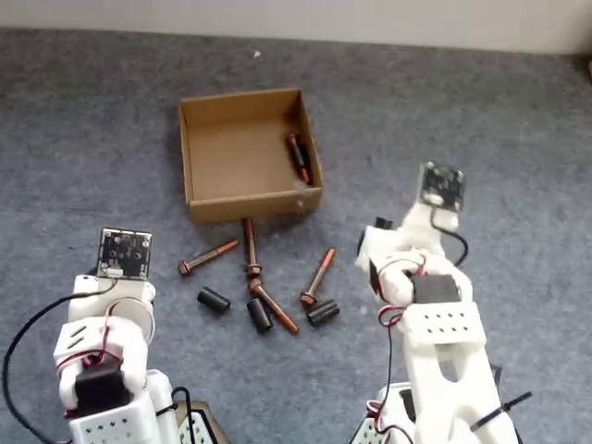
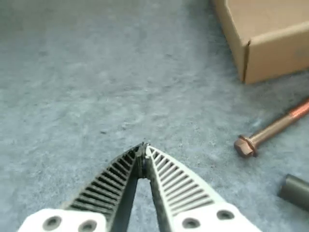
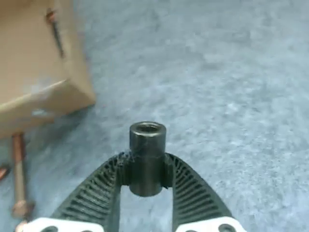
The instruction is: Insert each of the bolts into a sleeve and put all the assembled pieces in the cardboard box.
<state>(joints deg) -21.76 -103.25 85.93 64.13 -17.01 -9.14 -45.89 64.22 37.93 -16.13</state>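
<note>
The right arm's pincer is clamped around the middle of a short black cylindrical metal sleeve, whose open bore points away from the wrist. It is over the grey carpeted surface, off the near right corner of the open brown cardboard box. The left arm's pincer has its ribbed fingers pressed together at the tips with nothing between them, low over the surface off the box's near left corner. In front of the box, between the arms, lie three loose black sleeves: one sleeve towards the left, a middle sleeve and a right-hand sleeve. Closer to the box are four long copper-coloured hex-head bolts. The first bolt lies slanted off the near left corner. The second bolt points straight at the front wall, its tip just beside it. The third bolt slants away from the second's head, touching the middle sleeve. The fourth bolt has its head just beside the right-hand sleeve. Inside the box, along its right wall, lies an assembled piece, a bolt wearing a black sleeve.
</note>
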